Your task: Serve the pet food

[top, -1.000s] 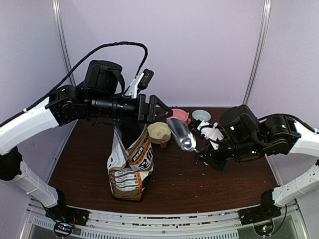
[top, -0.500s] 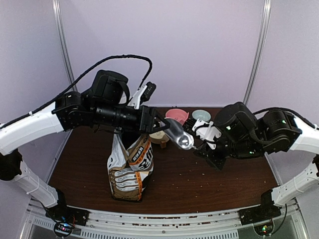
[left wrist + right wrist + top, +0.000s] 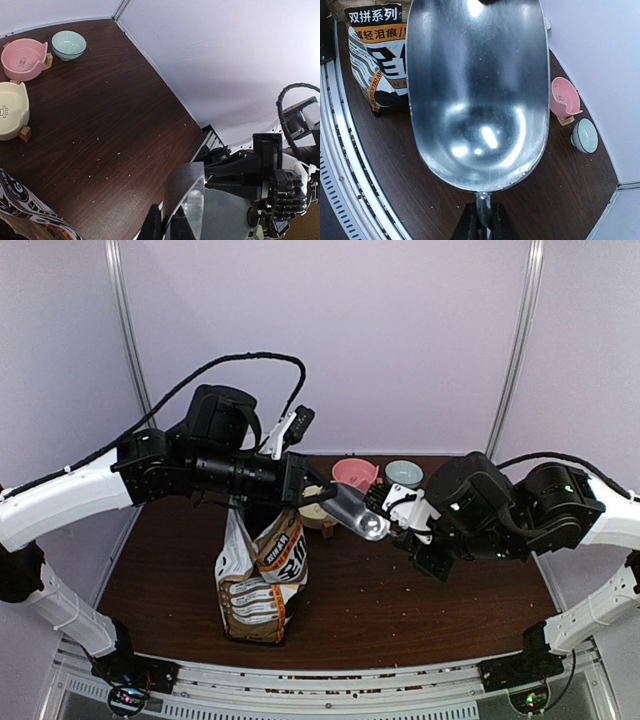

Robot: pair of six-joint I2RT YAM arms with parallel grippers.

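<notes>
Probably a robotics lab booth: plain pale walls [image 3: 400, 340], metal corner posts [image 3: 516, 345], dark table [image 3: 420, 615], aluminium rail [image 3: 330, 685] in front.

Soft, even light falls from overhead, bright on the pale walls [image 3: 400, 340] and leaving only faint shadows on the dark brown table [image 3: 400, 610], whose edges bend in the wide-angle wrist views. The metal scoop [image 3: 477, 95] catches it hardest: small white glare spots sit deep in its bowl, close to the right wrist camera, and its upper rim smears out of focus. From the left wrist its near edge looks soft and dim, while the far pink bowl [image 3: 22, 59] stays fairly sharp.
</notes>
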